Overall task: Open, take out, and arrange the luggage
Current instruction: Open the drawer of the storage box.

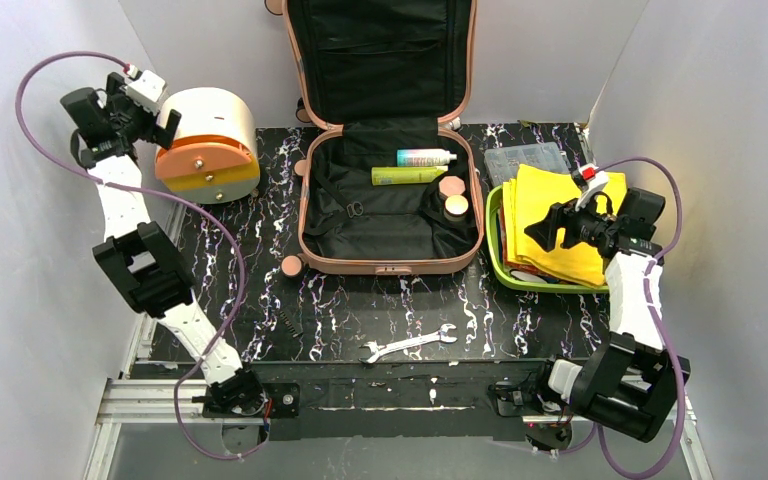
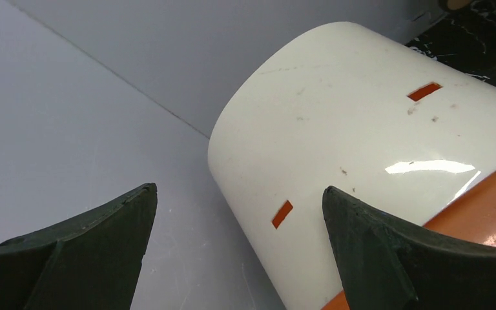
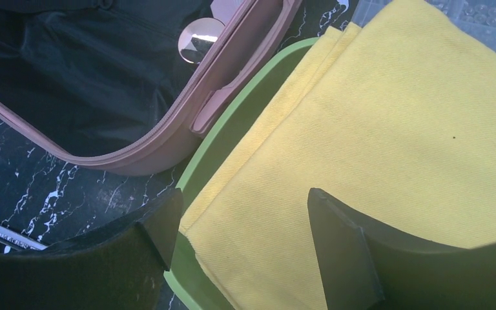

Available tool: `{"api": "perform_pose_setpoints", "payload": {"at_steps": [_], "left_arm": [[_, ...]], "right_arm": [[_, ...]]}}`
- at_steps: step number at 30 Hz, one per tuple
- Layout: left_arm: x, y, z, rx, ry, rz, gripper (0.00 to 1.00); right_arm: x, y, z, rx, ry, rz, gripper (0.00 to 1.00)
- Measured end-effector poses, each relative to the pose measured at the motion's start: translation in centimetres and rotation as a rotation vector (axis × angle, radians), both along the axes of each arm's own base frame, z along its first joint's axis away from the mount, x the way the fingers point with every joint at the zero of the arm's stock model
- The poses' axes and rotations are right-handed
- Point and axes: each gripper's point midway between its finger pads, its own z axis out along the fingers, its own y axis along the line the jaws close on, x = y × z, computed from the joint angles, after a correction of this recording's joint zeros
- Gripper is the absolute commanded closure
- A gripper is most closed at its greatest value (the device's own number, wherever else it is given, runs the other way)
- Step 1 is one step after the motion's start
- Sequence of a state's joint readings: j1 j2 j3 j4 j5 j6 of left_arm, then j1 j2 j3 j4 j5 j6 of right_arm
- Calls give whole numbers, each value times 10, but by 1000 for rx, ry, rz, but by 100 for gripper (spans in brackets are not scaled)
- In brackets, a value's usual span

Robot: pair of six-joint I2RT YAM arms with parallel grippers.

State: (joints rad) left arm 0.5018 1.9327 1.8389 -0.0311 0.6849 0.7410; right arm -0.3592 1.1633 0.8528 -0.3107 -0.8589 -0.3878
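Lifting bottles [image 1: 410,176]: best done with a grip across the middle.
Suitcase [image 1: 390,215]: laid open at 12 o'clock.
Left gripper [image 1: 155,118]: spread wide, empty, 10 o'clock.
Right gripper [image 1: 538,228]: parted, empty, over cloth [image 1: 560,190], 3 o'clock.

Black white-veined tabletop [image 1: 340,310] between plain pale grey walls [image 1: 720,100], aluminium rail [image 1: 150,400] along its near edge

The left arm [image 1: 125,215] stretches far to the left of the luggage [image 1: 390,267], and the left gripper [image 1: 165,122] is wide open. The right arm [image 1: 635,290] bends just right of the luggage, and the right gripper [image 1: 540,230] is open, holding nothing.
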Motion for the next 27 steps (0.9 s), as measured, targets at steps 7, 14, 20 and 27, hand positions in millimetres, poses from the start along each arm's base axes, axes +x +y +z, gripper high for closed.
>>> {"api": "perform_pose_setpoints", "payload": {"at_steps": [7,14,20,27], "left_arm": [[-1,-16,0,-56,78,-177,1],[-12,-43,-11,-103,135,-309,1],[-20,-52,-13,24,137,-334,1],[-21,-54,-9,148,109,-313,1]], "right_arm": [[-2,-1,6,16,-18,6,21],[-5,-3,9,32,-27,10,20],[-8,-2,18,40,-53,20,20],[-9,0,19,48,-55,29,20]]}}
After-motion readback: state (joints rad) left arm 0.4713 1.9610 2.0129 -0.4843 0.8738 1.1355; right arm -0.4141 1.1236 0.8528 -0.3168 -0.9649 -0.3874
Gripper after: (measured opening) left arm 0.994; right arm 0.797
